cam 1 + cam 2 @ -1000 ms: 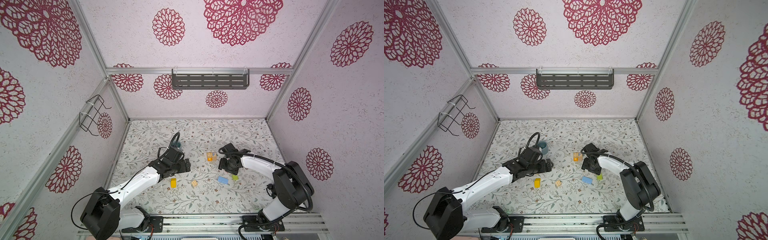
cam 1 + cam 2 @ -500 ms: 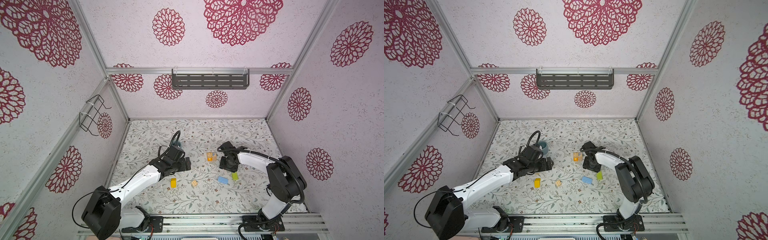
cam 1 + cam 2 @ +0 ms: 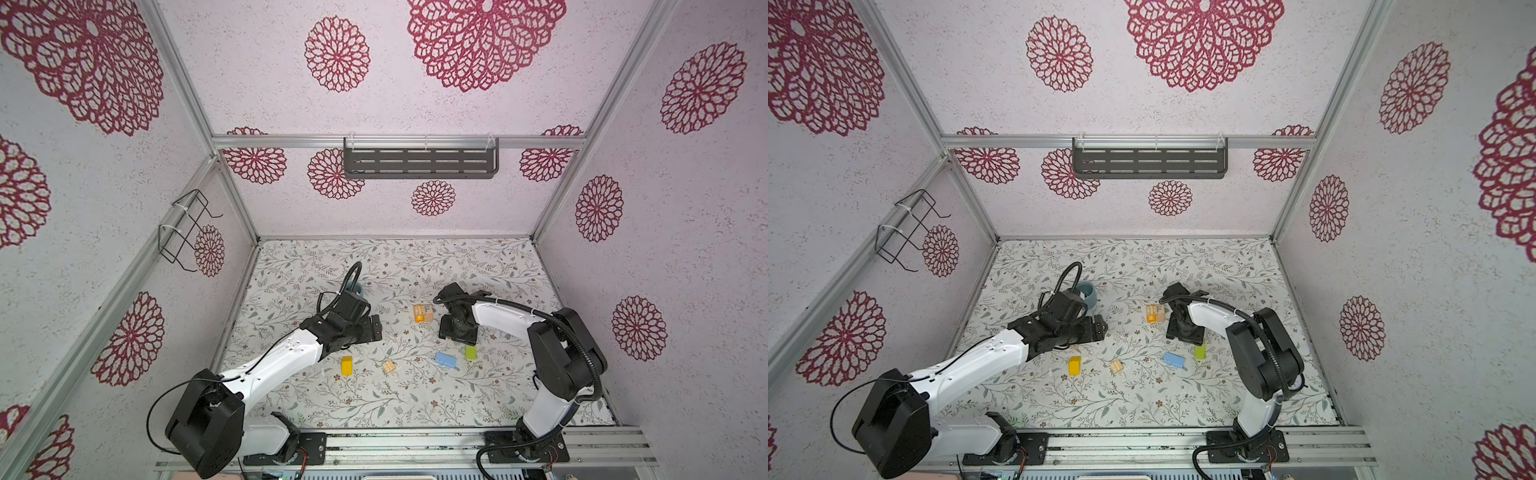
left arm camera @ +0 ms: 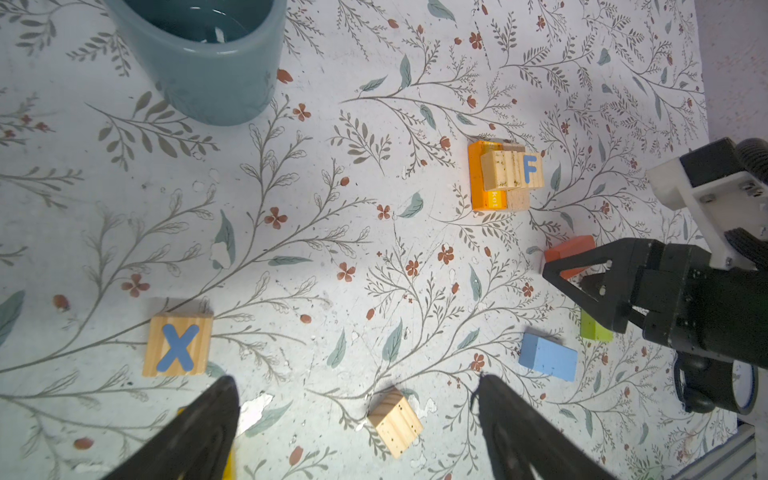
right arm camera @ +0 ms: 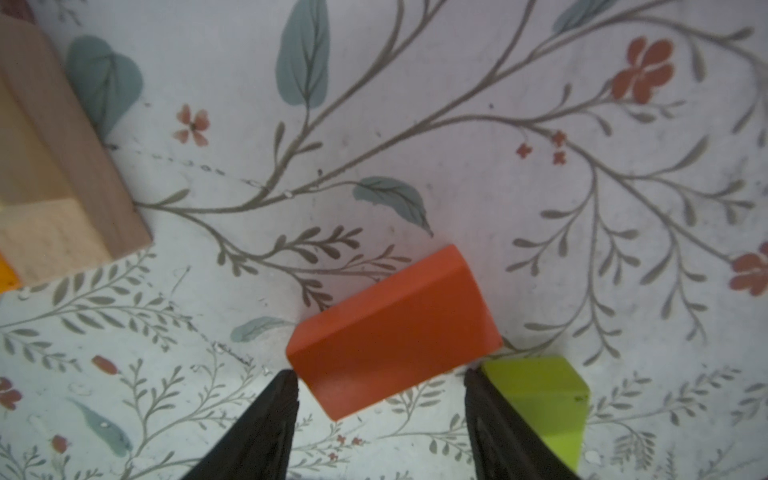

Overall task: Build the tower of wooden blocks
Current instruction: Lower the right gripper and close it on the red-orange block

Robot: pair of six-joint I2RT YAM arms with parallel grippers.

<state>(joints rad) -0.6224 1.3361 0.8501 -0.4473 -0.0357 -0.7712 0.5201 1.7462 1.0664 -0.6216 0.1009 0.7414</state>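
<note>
The tower (image 3: 423, 313) (image 3: 1154, 313) is a low stack, an orange block under natural cubes, one lettered F (image 4: 530, 170). My right gripper (image 5: 380, 376) (image 3: 457, 332) is open and low over the table, its fingertips either side of the near end of a red-orange block (image 5: 395, 328) lying flat. A green block (image 5: 540, 399) lies just outside one finger. My left gripper (image 4: 356, 381) (image 3: 372, 328) hangs open and holds nothing, above a grooved natural cube (image 4: 395, 422). An X cube (image 4: 178, 345), a blue block (image 3: 446, 360) and a yellow block (image 3: 346, 365) lie loose.
A teal cup (image 4: 208, 62) (image 3: 1087, 293) stands behind my left wrist. A round clock face (image 4: 744, 390) shows behind the right arm. Patterned walls close in the floral table (image 3: 374, 399) on three sides, and a metal rail (image 3: 415, 440) runs along the front.
The right arm's elbow has swung a little inward while its gripper stays over the red-orange block. The left arm has barely moved.
</note>
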